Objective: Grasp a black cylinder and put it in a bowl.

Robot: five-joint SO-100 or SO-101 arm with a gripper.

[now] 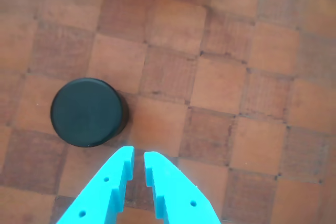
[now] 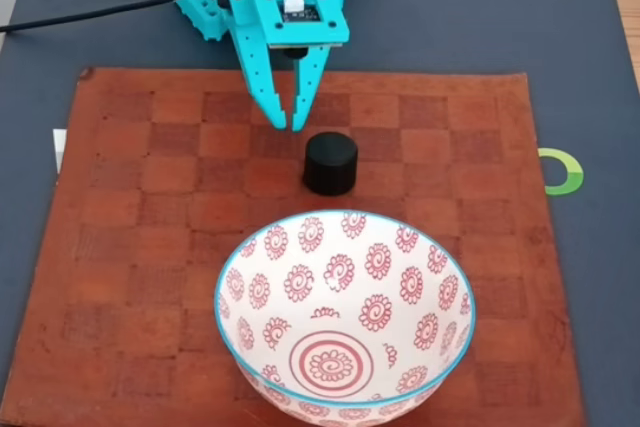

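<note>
The black cylinder (image 2: pixel 330 162) stands upright on the brown checkered mat, just behind the bowl's far rim. In the wrist view the black cylinder (image 1: pixel 88 112) sits left of and slightly beyond the fingertips. My turquoise gripper (image 2: pixel 290 120) hangs above the mat, up and to the left of the cylinder in the fixed view, and touches nothing. Its two fingers are nearly together with a narrow gap and hold nothing; the gripper (image 1: pixel 138 157) enters the wrist view from the bottom edge. The white bowl (image 2: pixel 431 245) with red rosettes and a turquoise rim stands at the front, with nothing inside.
The checkered mat (image 2: pixel 140 247) lies on a dark grey tabletop (image 2: pixel 580 67). A black cable (image 2: pixel 90 15) runs off to the left from the arm's base. A green and white mark (image 2: pixel 565 171) shows at the mat's right edge.
</note>
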